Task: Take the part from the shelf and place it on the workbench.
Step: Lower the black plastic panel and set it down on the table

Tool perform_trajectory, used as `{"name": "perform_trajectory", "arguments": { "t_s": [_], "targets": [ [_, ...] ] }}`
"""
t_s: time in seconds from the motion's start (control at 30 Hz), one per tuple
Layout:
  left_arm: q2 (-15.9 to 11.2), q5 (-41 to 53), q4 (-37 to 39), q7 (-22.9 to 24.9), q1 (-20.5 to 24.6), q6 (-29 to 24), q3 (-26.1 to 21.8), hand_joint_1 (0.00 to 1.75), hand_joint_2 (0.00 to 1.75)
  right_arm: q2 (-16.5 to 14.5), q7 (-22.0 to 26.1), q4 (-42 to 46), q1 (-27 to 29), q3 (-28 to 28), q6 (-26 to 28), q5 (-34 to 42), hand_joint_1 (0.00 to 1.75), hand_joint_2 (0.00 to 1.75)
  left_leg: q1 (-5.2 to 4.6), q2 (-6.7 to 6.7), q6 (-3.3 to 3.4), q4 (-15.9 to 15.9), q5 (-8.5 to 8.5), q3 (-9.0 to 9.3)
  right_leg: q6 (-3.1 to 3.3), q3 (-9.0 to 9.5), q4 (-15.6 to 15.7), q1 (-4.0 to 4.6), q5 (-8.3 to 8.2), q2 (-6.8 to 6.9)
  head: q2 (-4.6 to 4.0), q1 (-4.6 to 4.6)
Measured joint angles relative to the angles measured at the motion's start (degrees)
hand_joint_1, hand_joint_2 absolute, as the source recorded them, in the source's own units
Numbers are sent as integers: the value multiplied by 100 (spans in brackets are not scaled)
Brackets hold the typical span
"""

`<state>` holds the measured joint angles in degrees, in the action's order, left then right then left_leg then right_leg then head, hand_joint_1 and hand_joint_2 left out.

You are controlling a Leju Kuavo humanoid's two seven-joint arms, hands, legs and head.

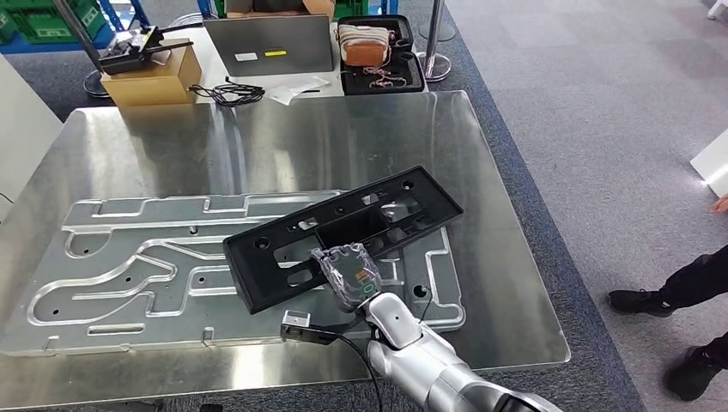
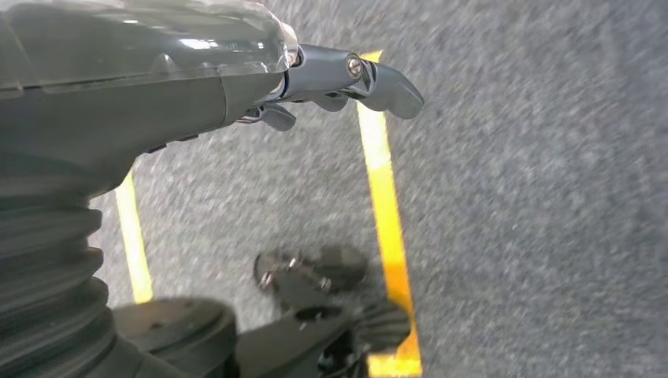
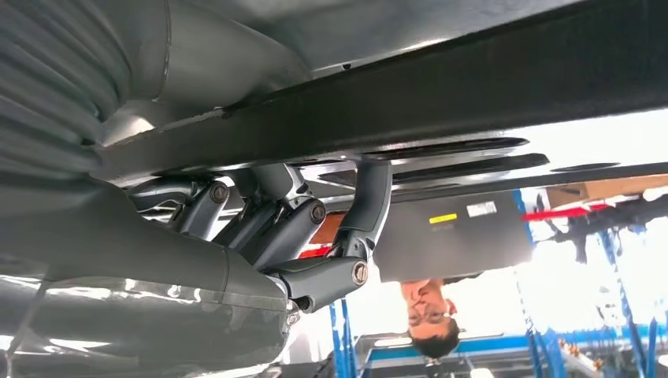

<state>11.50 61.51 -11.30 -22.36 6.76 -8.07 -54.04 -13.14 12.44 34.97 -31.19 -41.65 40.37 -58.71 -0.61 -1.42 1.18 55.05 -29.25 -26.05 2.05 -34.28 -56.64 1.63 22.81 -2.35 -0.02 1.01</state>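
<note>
the robot's right hand (image 1: 348, 275), clear-shelled over grey fingers on a silver arm, grips the near long edge of the one black plastic part (image 1: 343, 233), a long flat rectangular panel with several cut-out openings. in the right wrist view the dark fingers (image 3: 370, 197) hook down into that black panel (image 3: 441, 87) from above, so the hand is clenched on it. whether the part already rests on the surface or is held just above it cannot be told; it lies tilted across the right end of one large machined aluminium plate (image 1: 129, 266) with winding grooves and small holes. that plate lies flat on the shiny metal bench (image 1: 283, 137), which carries only these two things.

the left hand (image 2: 315, 83) hangs over grey carpet floor (image 2: 536, 197) marked with two yellow tape lines (image 2: 382, 181); its fingers are slightly curled and apart, holding nothing.

beyond the bench's far edge stand one brown cardboard box (image 1: 154, 79) with a black device on top, one coil of black cable (image 1: 227, 92), one grey panel (image 1: 268, 45) bearing two small labels, and one black tray (image 1: 382, 51) holding a tan bag. at the right edge a person's two dark shoes (image 1: 640, 300) stand on the carpet.
</note>
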Motion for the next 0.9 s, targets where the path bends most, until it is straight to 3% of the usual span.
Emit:
{"name": "perform_trajectory", "arguments": {
  "t_s": [0.43, 0.57, 0.7, 0.83, 0.9],
  "targets": [
    [-4, 219, 0, -306, 48, -599, 216, 0, 175, -106, 547, 122, 435, 517, 18, -237, 175, 175, 4, 42, 6, -20, -59, 126, 8, 106, 0, 12, 56, -42, 0, 0],
    [-9, 249, 0, -303, 49, -630, 258, 0, 175, -122, 578, 138, 501, 554, 18, -255, 0, 0, 4, 44, 5, -29, -71, 151, 14, 125, 0, 16, 70, -43, 0, 0],
    [-19, 278, 0, -222, 47, -701, 267, 0, 175, -160, 617, 161, 612, 623, 18, -273, 0, 0, 4, 47, 7, -34, -75, 156, 19, 128, 1, 17, 77, -43, 0, 0],
    [-41, 244, 0, -154, 47, -707, 267, 0, 0, -210, 620, 202, 665, 705, 18, -282, 0, 0, 4, 48, 6, -39, -80, 160, 21, 128, 1, 17, 78, -44, 0, 0],
    [-49, 237, -1, -111, 46, -675, 266, 0, 0, -225, 612, 220, 690, 735, 18, -296, 0, 0, 4, 49, 6, -42, -80, 161, 21, 128, 1, 17, 78, -45, 0, 0]
  ]
}}
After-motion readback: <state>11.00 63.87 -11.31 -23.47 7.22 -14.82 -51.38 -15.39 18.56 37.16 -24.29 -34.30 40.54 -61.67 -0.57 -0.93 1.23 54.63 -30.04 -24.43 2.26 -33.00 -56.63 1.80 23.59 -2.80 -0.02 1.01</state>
